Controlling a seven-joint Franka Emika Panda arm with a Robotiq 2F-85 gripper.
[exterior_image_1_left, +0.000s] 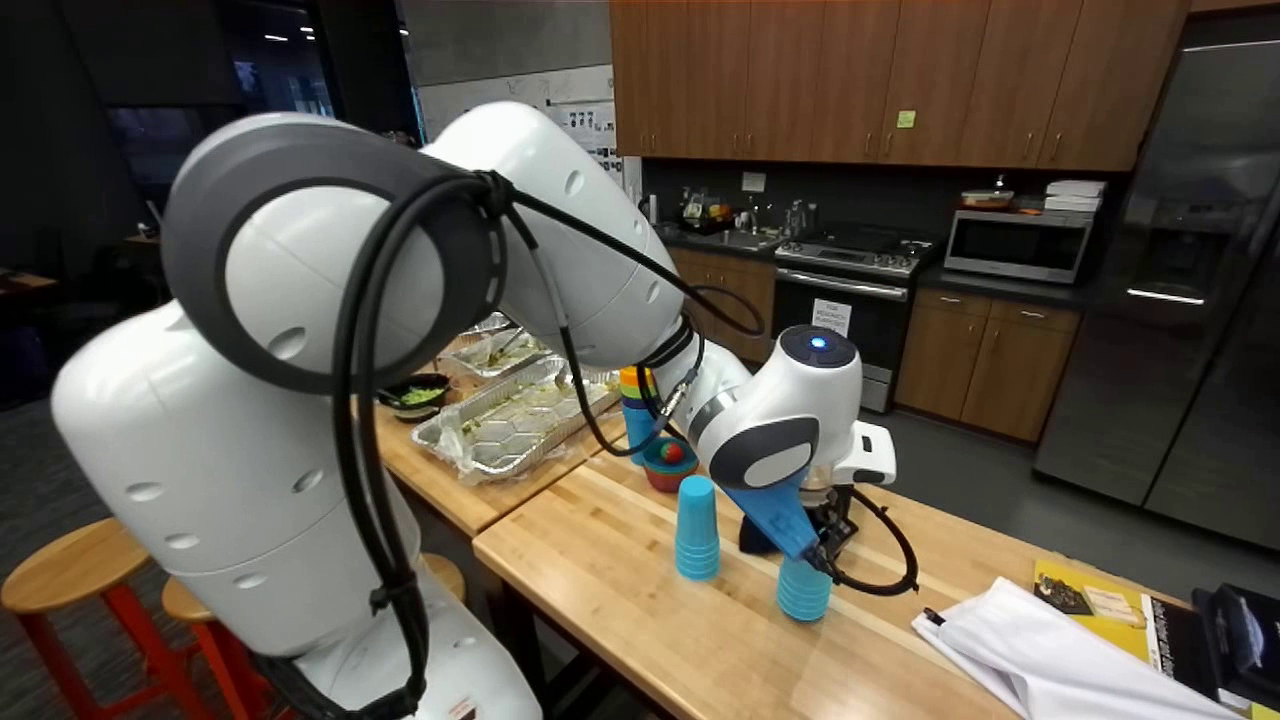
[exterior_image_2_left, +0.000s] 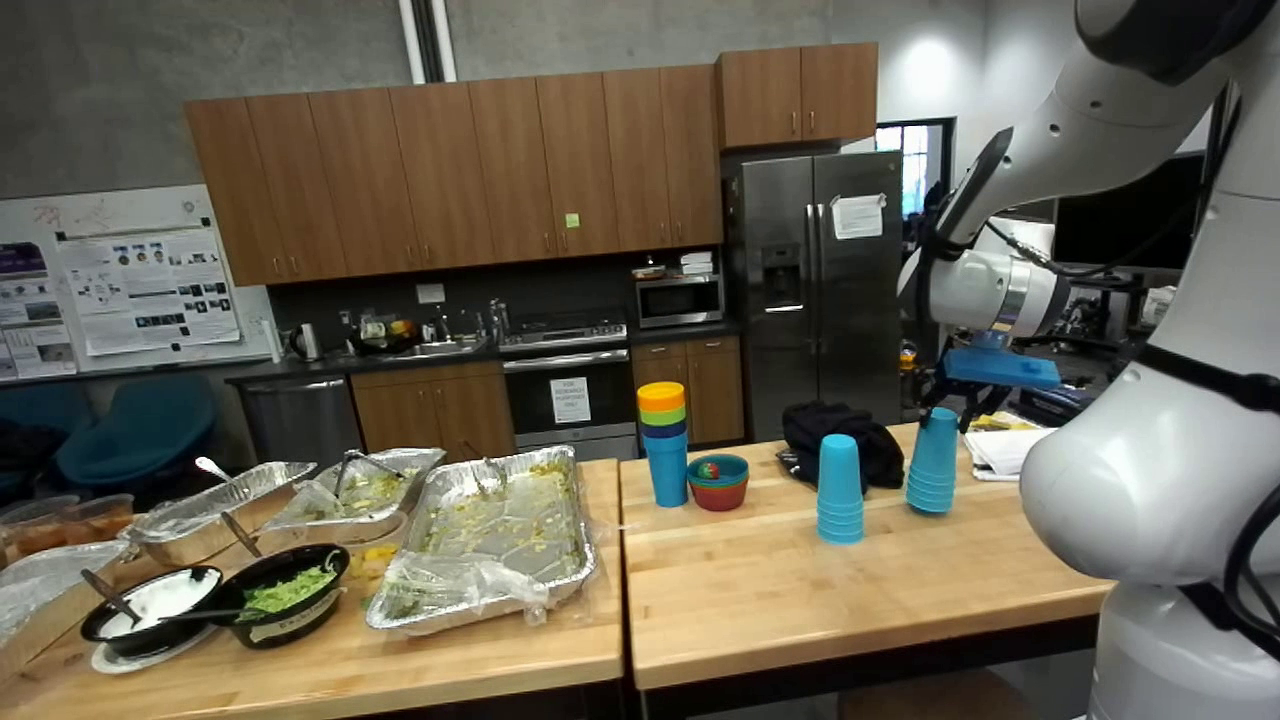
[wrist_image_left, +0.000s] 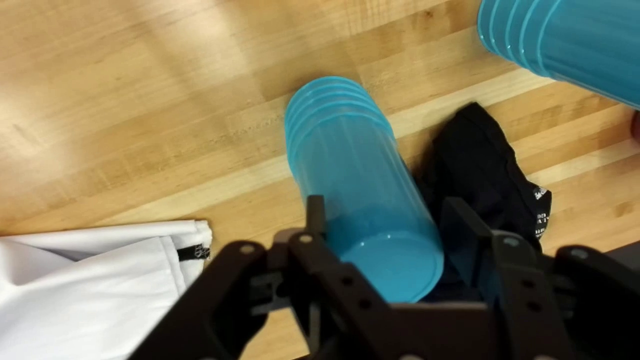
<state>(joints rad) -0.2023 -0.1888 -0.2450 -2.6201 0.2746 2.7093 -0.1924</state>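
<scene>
The gripper (wrist_image_left: 385, 215) has its fingers (wrist_image_left: 316, 215) clasped about the blue cups (wrist_image_left: 350, 165), a stack turned base-up, high on the walls; whether the rims touch the table (wrist_image_left: 125, 125) I can't tell. They look like thin plastic: light, smooth, a bit slippery, likely to flex under a hard pinch. Nesting should stiffen them, so I'd grip evenly mid-wall. In the wrist view another stack (wrist_image_left: 590, 45) stands at their two o'clock, black cloth (wrist_image_left: 480, 170) at three, white cloth (wrist_image_left: 100, 295) at eight.

Sky-blue cup stack (wrist_image_left: 350, 155), black tool (wrist_image_left: 384, 204), white cloth (wrist_image_left: 100, 295), black cloth (wrist_image_left: 482, 165), tabletop (wrist_image_left: 125, 120) in pale and honey-brown stripes.
</scene>
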